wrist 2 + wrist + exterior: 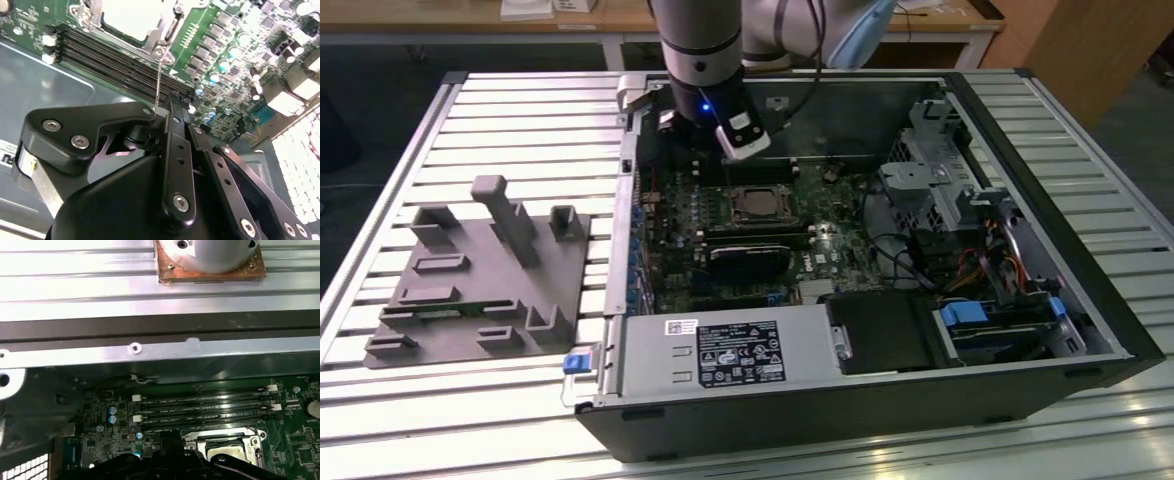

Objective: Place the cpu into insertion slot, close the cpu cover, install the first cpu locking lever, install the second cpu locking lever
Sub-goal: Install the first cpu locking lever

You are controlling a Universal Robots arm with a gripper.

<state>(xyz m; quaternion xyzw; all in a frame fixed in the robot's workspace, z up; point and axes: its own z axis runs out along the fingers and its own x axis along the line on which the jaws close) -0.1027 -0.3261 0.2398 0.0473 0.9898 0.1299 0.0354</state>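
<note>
**Lever stage at the slot**

The cpu (755, 205) lies in the slot (728, 205). The cover (166, 31) frames it, lying flat as far as the second wrist view lets one judge. The gripper (167, 107) hangs just off the slot, over the memory slots (115, 62) that border it. A thin wire lever (158, 80) runs from the slot's corner to the gripper's tip, unlatched. The jaws are closed.

By this reading, placing and covering are done and a locking lever is the step in hand; which of the two is unclear. Such a step calls for a sure hold on a springy wire. It then needs a press down toward the slot and sideways under the catch, without sliding off.

Writing: a black label (738, 353) with white print sits on the grey box (647, 370), well apart from the slot on the side away from the gripper. A small white sticker (683, 326) lies just beside the label. Neither can be read.
</note>
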